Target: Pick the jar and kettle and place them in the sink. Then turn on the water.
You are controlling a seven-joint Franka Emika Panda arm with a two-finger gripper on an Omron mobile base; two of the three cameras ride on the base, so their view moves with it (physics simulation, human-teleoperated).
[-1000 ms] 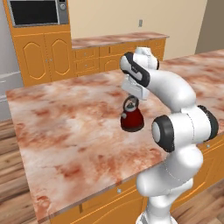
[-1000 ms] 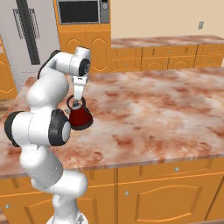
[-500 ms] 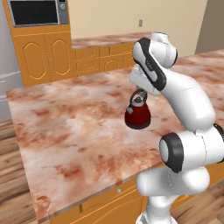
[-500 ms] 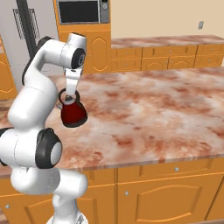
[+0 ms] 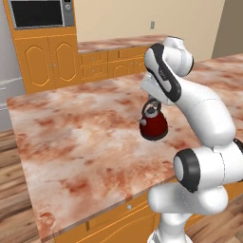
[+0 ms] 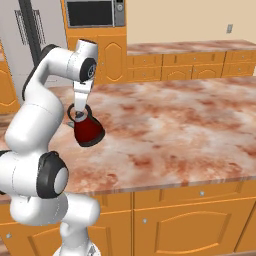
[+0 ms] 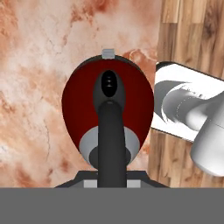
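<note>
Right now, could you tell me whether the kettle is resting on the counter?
No, the kettle hangs from the claw by its handle, lifted clear above the marble counter.

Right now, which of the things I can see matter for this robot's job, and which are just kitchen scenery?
Part of the job:
- kettle, dark red, hanging by its black handle from the shut jaws above the counter

Just around:
- microwave
- orange cabinets
- wood floor

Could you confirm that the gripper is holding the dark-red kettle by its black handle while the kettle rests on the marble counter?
Not quite: the gripper does hold the dark-red kettle by its black handle, but the kettle hangs clear above the marble counter rather than resting on it. The left base view shows this.
</note>
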